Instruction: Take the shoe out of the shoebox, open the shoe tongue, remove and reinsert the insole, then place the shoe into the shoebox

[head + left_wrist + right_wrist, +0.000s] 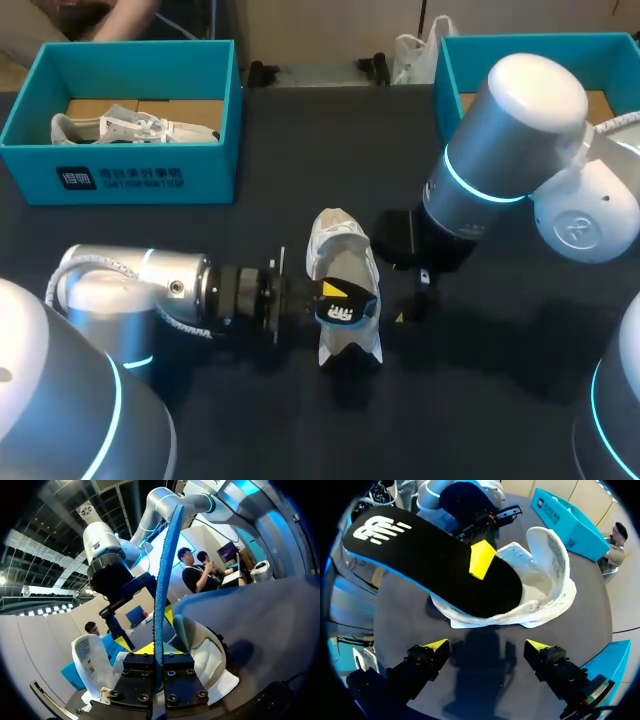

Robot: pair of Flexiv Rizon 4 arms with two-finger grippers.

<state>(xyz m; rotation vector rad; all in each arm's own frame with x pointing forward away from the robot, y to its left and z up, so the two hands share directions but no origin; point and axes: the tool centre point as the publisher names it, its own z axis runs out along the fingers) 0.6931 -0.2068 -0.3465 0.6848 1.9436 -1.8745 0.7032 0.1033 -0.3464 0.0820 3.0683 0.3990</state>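
Dark table, teal shoebox holding white shoe

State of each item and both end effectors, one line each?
insole: held over the shoe
shoe: on the table, tongue folded back
left end effector: shut on insole
right end effector: open, empty
left shoebox: open, another shoe inside
right shoebox: open

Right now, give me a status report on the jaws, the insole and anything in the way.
Left jaws shut on insole, over the shoe. Right jaws open, empty, beside it. Nothing seen in the way.
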